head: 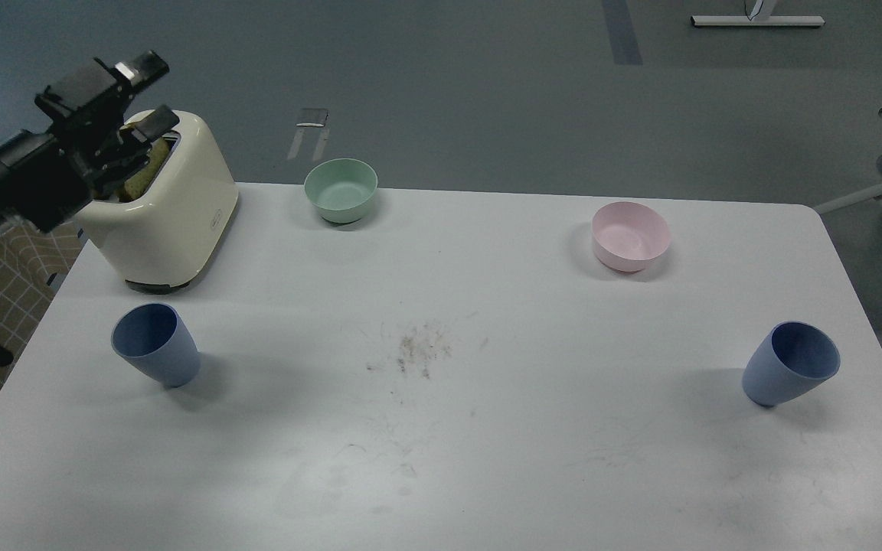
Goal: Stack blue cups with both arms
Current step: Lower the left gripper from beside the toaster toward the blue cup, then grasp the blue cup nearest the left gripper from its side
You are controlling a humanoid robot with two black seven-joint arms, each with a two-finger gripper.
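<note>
The near part of the white worktop is bare of objects, marked only by faint scuffs, with a patch of dark crumbs near its middle.

Just beyond that, the two blue cups stand upright and well apart, one toward each side edge. The left cup stands in front of the toaster, with a gap between them. The right cup stands near the right edge, nearer than the pink bowl. Both have their mouths open upward, the insides darker blue. Nothing touches either cup.

Farther back, the pink bowl sits right of centre, and the green bowl sits close to the far edge, left of centre. Both are upright.

At the far left corner stands a cream toaster, with something brownish showing in its slot.

The left gripper hangs above the toaster, at the end of the black arm that enters from the left edge. Its jaws stand open, one finger up high and the other down by the toaster's top; they hold nothing that can be made out. It is well away from both cups.

No right arm shows in the view.

Past the worktop lies grey floor.
</note>
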